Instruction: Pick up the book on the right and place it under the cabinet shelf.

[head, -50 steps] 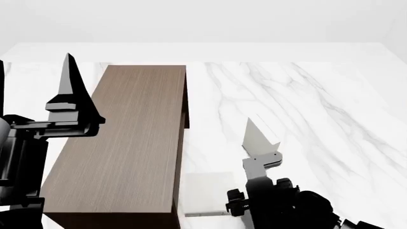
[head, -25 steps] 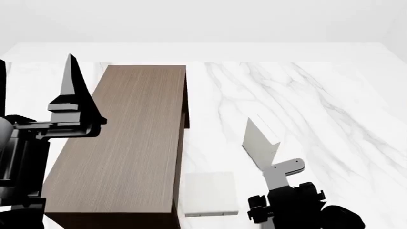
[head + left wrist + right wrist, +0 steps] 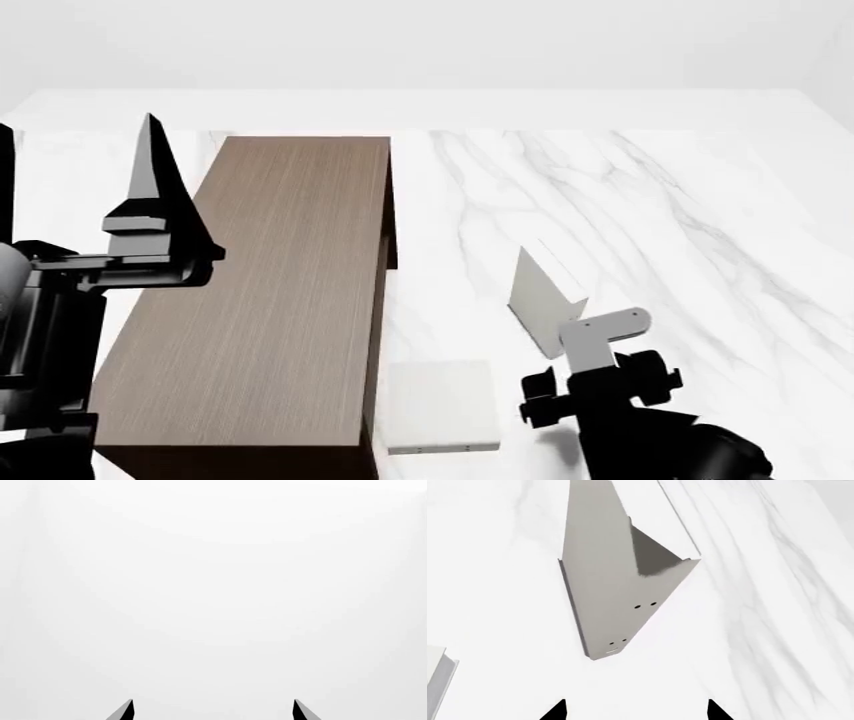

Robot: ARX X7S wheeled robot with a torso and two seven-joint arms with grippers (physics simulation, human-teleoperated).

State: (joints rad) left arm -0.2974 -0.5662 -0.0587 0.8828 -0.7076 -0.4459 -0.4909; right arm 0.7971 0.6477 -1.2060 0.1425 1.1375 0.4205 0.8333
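A grey metal bookend point(image 3: 541, 292) stands upright on the marble table, right of the dark brown cabinet shelf point(image 3: 274, 290). In the right wrist view the bookend point(image 3: 607, 580) shows small dark holes near its edges and stands a little ahead of the jaws, not between them. My right gripper point(image 3: 594, 335) is just near of the bookend and slightly to its right; in its wrist view point(image 3: 635, 711) it is open and empty. My left gripper point(image 3: 150, 180) is raised left of the cabinet, pointing up, and is open and empty in its wrist view point(image 3: 213, 710).
A thick greyish-white book point(image 3: 434, 405) lies flat against the cabinet's right side near the front; its edge shows in the right wrist view point(image 3: 437, 680). The white marble table point(image 3: 667, 230) stretches to the right and back. The left wrist view shows only white.
My right arm has shifted right and turned, its gripper now just near of the standing bookend. The bookend, cabinet and left arm have not moved.
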